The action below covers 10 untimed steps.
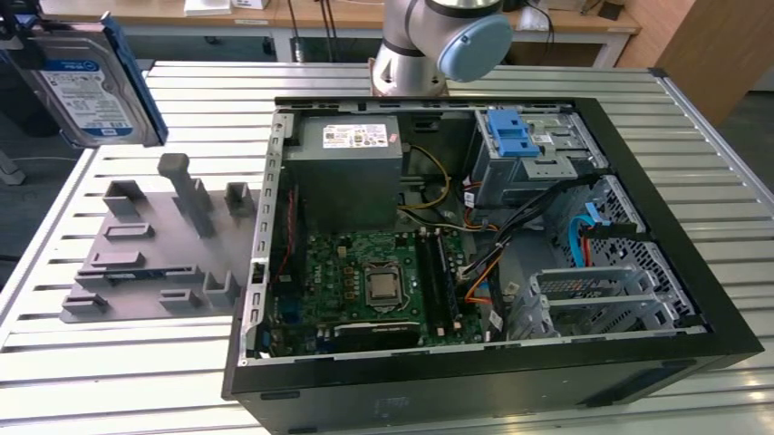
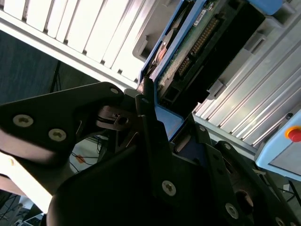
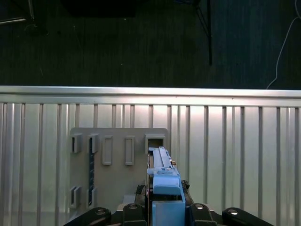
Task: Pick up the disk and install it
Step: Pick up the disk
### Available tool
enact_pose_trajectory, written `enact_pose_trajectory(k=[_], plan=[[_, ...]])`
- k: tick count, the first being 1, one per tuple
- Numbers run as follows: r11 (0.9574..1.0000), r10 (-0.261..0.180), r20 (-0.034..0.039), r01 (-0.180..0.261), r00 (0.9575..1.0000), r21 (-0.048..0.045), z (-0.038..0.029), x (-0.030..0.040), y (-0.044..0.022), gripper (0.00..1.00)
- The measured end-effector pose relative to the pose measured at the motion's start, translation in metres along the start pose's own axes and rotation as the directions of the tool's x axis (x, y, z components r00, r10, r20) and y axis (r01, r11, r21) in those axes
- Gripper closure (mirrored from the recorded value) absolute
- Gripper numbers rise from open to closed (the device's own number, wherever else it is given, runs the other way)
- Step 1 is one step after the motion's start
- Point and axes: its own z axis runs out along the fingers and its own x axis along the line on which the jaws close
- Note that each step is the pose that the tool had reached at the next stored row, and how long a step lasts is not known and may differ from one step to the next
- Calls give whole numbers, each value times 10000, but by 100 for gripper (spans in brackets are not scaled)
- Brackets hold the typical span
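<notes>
Gripper (image 3: 165,213) clenched on disk (image 3: 164,181), held edge-on over grey fixture (image 3: 117,188) on table (image 3: 235,141); open case (image 1: 484,385) well apart.

The disk (image 1: 85,91) is silver-grey with a blue-and-white label and blue rails. The holder plate (image 1: 158,245) is plain grey. The computer case (image 1: 508,385) is black, its motherboard (image 1: 375,281) green, its drive latch (image 1: 514,136) blue. The table (image 1: 121,381) is ribbed silver.
</notes>
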Motion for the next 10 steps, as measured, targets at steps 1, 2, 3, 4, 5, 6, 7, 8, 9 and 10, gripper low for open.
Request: enact_pose_trajectory(k=[1,2,3,4,5,6,7,8,9,10], plan=[[10000,0,0,0,10000,1,-11,0,0,64],[10000,0,0,0,10000,1,-21,0,0,64],[10000,0,0,0,10000,0,-32,0,1,64],[10000,0,0,0,10000,1,-42,0,1,64],[10000,0,0,0,10000,1,-51,0,1,64],[10000,0,0,0,10000,1,-62,0,1,64],[10000,0,0,0,10000,1,-72,0,1,64],[10000,0,0,0,10000,0,-83,-1,1,64],[10000,0,0,0,10000,0,-95,-1,1,64],[10000,0,0,0,10000,0,-106,-1,2,64]])
